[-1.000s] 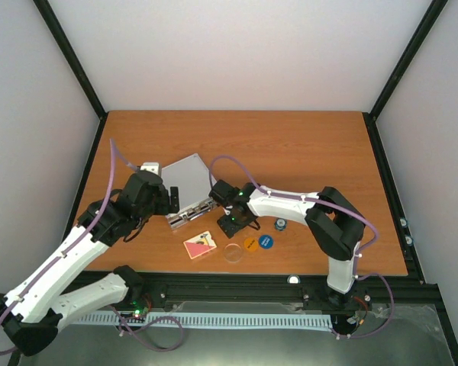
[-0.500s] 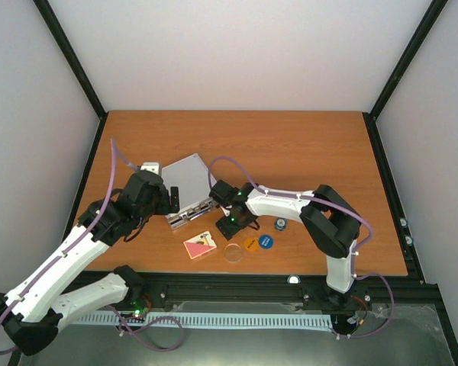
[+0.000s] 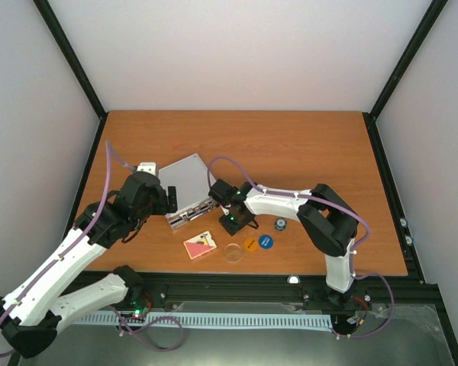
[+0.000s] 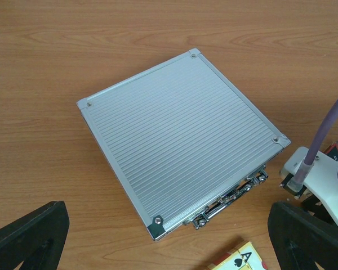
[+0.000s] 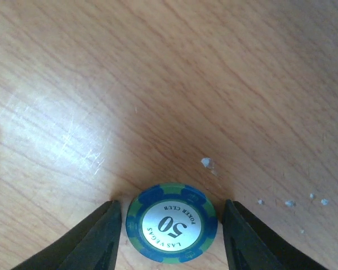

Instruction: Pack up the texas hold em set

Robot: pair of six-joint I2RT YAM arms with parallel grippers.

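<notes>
Only a corner of the card deck shows at the left wrist view's lower edge

The blue and green chip has a silver centre label reading "50", with "POKER CLUB" curved along one side and "LAS VEGAS" along the other, while the card, cut off by the left wrist view's bottom edge, shows an "A" beside what looks like a spade.
</notes>
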